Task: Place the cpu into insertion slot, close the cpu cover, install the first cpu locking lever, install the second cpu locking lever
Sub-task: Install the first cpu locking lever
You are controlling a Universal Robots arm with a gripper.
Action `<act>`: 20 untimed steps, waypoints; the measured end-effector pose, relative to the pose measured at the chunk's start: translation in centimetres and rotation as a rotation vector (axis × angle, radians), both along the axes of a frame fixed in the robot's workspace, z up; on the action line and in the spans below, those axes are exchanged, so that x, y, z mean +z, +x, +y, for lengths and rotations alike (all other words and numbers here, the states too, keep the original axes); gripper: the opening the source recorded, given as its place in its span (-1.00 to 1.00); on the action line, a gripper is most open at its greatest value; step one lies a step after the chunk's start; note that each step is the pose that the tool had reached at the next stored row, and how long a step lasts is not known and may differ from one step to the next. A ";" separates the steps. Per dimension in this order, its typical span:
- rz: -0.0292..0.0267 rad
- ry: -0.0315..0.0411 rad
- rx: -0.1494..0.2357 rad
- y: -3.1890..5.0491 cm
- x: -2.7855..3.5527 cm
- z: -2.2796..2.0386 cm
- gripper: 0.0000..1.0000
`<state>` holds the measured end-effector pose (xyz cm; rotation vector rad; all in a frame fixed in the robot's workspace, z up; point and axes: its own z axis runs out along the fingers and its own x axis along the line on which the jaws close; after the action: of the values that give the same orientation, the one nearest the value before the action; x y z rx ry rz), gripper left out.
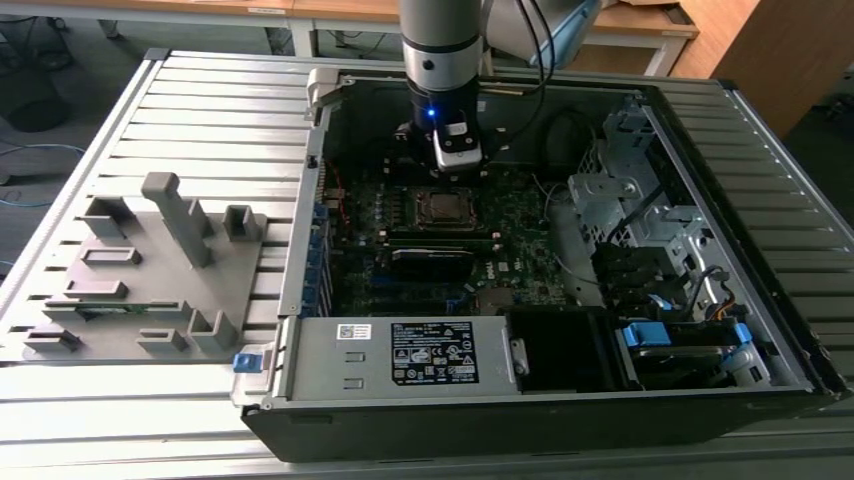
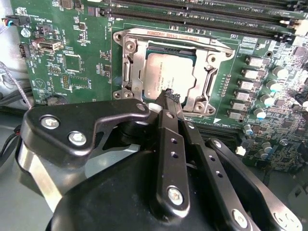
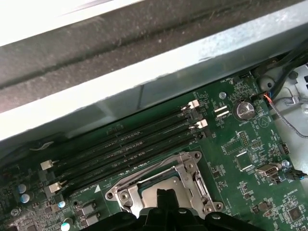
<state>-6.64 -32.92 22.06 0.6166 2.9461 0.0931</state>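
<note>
One silvery-grey square cpu [image 2: 168,73] sits in metal-rimmed socket, silvery frame cover [image 2: 171,41] down. Hand [image 2: 168,95] closed, empty, at socket's near edge; lever step in hand.

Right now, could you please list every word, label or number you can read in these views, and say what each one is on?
Large white label on the grey box at the case front: print too small to read.
Small white sticker beside it: too small.
cpu cover: stamped lettering along one bar, too fine to quote.
Green circuit board: white markings, too small.
</note>
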 end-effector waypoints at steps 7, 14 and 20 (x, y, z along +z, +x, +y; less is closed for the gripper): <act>0.0000 0.0000 0.001 0.01 0.38 0.00 -0.79; 0.0009 -0.0080 0.004 0.01 0.36 -0.05 -0.79; 0.0152 -0.0400 0.011 0.10 0.24 -0.09 -0.79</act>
<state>-6.54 -33.00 22.30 0.5988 2.9583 0.0305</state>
